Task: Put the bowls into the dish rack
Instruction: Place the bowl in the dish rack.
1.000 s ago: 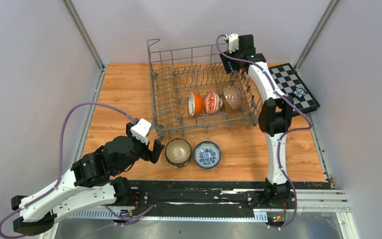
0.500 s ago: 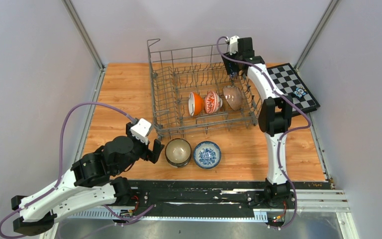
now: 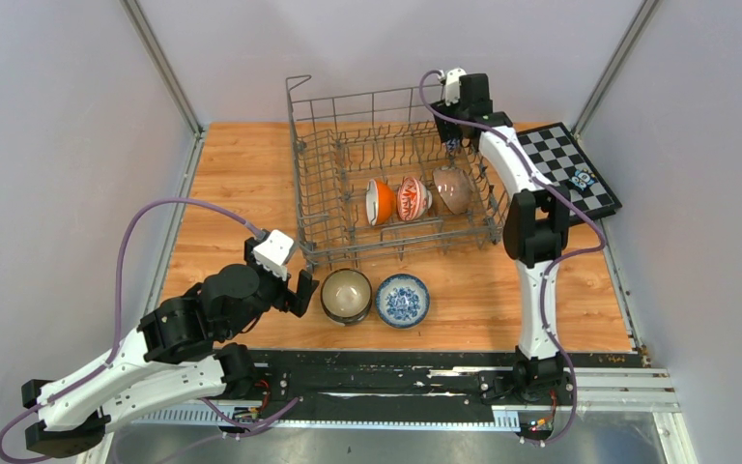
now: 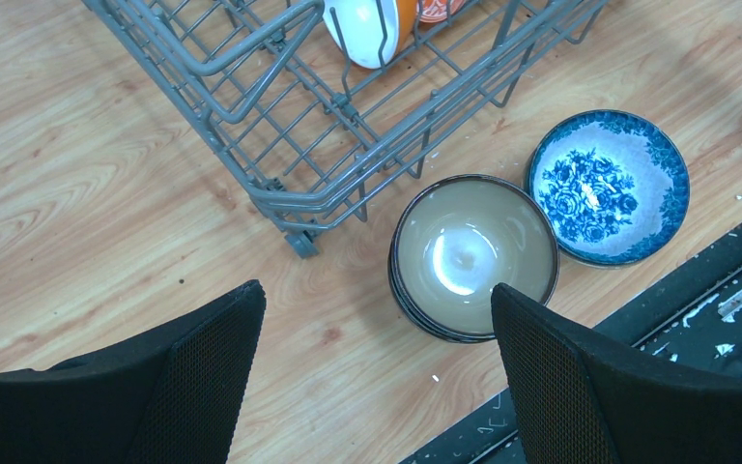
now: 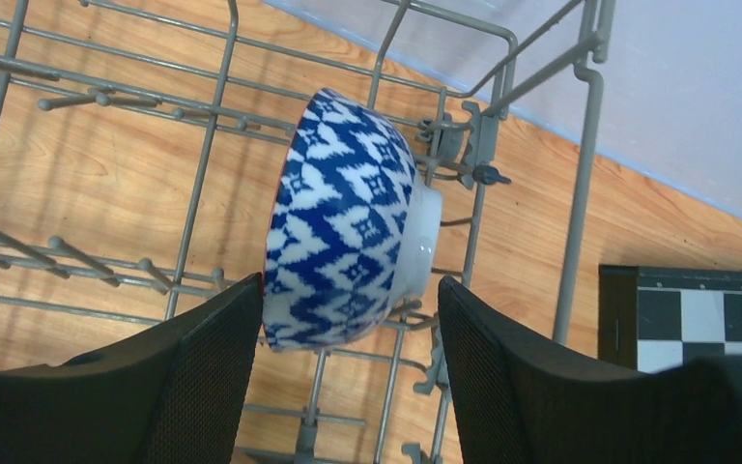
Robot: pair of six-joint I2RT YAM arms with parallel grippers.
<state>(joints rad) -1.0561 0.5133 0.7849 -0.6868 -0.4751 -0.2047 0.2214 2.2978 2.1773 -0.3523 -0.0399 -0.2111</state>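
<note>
Beige bowl (image 4: 471, 253) is lying below the wide-open left gripper (image 4: 375, 295). Right gripper (image 5: 348, 282) is flanking a blue bowl (image 5: 343, 213) in the rack (image 5: 580, 193); hold unclear.

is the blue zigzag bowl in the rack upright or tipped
Tipped: the blue zigzag bowl has its foot facing sideways, between the dish rack wires.

The left arm (image 3: 169, 333), in front of the dish rack (image 3: 324, 193) and to its left, is wearing white shells between bulky black joints. A purple cable (image 3: 169, 201) is looping off it to a white camera block (image 3: 272, 251). The right arm (image 3: 531, 227), beside the dish rack's right wall, is showing the same white links, black joints and purple cable. Both wrist views are showing broad black fingers (image 4: 589, 387) with fine mesh-textured pads.
</note>
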